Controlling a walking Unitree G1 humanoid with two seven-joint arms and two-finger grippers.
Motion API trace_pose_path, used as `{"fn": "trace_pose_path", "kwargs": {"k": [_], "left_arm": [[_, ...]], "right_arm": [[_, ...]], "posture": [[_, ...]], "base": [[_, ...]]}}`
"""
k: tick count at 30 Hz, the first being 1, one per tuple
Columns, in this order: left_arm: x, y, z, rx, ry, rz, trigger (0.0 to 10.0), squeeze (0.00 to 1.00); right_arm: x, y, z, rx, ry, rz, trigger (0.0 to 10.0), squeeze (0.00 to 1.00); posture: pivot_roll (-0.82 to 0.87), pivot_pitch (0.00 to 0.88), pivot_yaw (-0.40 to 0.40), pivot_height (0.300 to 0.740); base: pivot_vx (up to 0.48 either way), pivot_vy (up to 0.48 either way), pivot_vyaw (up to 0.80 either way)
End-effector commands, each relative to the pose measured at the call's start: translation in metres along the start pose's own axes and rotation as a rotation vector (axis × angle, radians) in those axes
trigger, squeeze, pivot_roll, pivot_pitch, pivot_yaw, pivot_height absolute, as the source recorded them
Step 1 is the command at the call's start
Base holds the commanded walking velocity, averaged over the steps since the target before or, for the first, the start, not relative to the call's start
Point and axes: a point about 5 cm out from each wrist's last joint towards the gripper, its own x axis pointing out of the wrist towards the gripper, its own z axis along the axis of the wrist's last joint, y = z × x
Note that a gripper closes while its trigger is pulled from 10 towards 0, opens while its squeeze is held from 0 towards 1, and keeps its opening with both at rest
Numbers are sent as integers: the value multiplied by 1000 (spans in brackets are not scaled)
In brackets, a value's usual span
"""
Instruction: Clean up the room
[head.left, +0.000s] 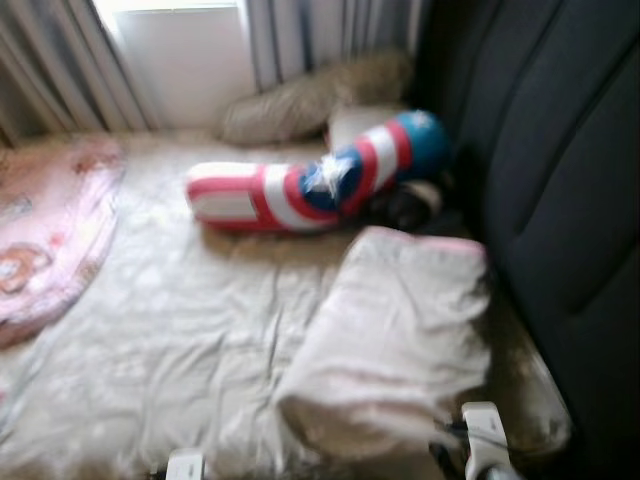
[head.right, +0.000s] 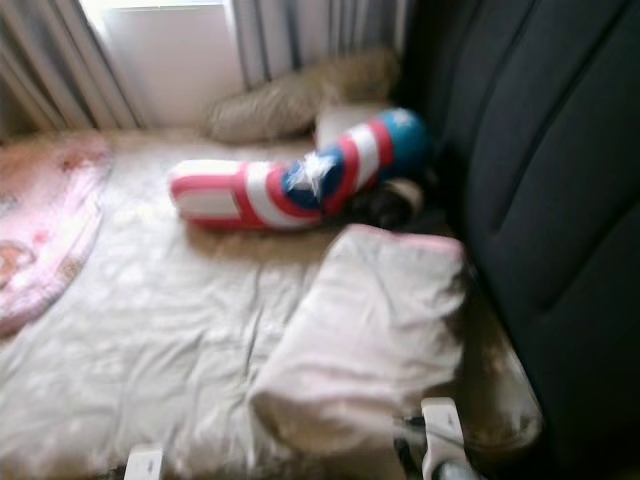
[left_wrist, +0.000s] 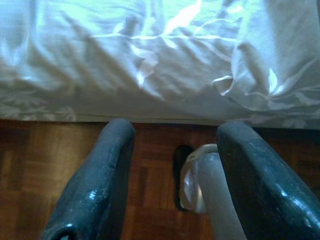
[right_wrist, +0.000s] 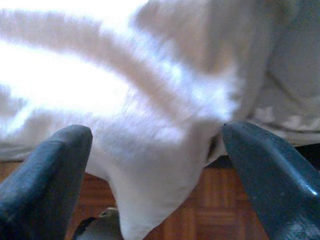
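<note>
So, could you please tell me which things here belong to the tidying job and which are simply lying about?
Part of the job:
- folded white blanket, hanging over the bed edge between the open jaws of the right gripper
- striped bolster
- pink quilt

Just there:
- beige pillow
- curtains
- dark headboard
- left gripper, open, over the wooden floor

Left pincer (left_wrist: 175, 180): two long, rounded black fingers (left_wrist: 95, 185) with a glossy sheen. Right pincer (right_wrist: 160, 175): matching thick black fingers (right_wrist: 45, 170). White, blocky arm parts (head.left: 485, 430) show at the head view's lower edge.
</note>
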Motion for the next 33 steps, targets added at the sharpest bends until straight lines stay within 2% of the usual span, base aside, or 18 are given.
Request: {"fn": "trace_pose_path", "kwargs": {"k": [1, 3, 4, 5, 9, 12, 14, 17, 19, 20, 22, 26, 29, 33], "left_arm": [[2, 2, 9, -23, -43, 9, 10000, 0], [3, 4, 16, -31, -82, 14, 10000, 0], [4, 7, 26, -37, -129, 17, 10000, 0], [6, 8, 34, -38, -171, 15, 10000, 0], [6, 9, 50, -25, -260, 5, 10000, 0], [4, 8, 71, -23, -386, -10, 10000, 0], [1, 0, 84, -1, -465, -44, 10000, 0], [-1, -4, 88, 13, -499, -60, 10000, 0], [-8, -10, 94, 41, -573, -93, 10000, 0], [-8, -10, 94, 41, -573, -93, 10000, 0], [-20, -14, 99, 78, -647, -115, 10000, 0], [-28, -14, 100, 80, -676, -123, 10000, 0], [-33, -16, 108, 96, -717, -123, 10000, 0], [-34, -16, 119, 69, -746, -116, 10000, 0]], "right_arm": [[1, 2, 4, 23, -26, 19, 10000, 0], [5, 14, 18, 18, -78, 63, 10000, 0], [9, 28, 32, 8, -130, 94, 10000, 0], [10, 34, 42, 7, -168, 104, 10000, 0], [11, 38, 56, 13, -233, 110, 10000, 0], [10, 36, 72, 21, -317, 101, 10000, 0], [8, 32, 80, 15, -380, 74, 10000, 0], [6, 29, 83, 15, -415, 46, 10000, 0], [1, 19, 90, 76, -502, -27, 10000, 0], [1, 19, 90, 76, -502, -27, 10000, 0], [-8, 13, 90, 88, -590, -54, 10000, 0], [-17, 8, 78, 81, -625, -74, 10000, 0], [-21, 8, 72, 88, -635, -85, 10000, 0], [-21, 16, 71, 96, -632, -60, 10000, 0]], "posture": [[11, 0, 23, 713], [14, 0, 27, 713], [14, 0, 32, 713], [14, 0, 32, 713], [16, 0, 43, 713], [16, 0, 51, 713], [10, 0, 57, 713], [7, 0, 57, 713], [-1, 0, 56, 713], [-1, 0, 56, 713], [-5, 0, 44, 713], [7, 0, 34, 713], [6, 0, 35, 713], [-5, 0, 40, 713]], "base": [[0, 0, 0], [0, 0, 0], [0, 0, 0], [0, 0, 0], [0, 0, 0], [0, 0, 0], [0, 0, 0], [0, 0, 0], [0, 0, 0], [0, 0, 0], [0, 0, 0], [0, 0, 0], [0, 0, 0], [0, 0, 0]]}}
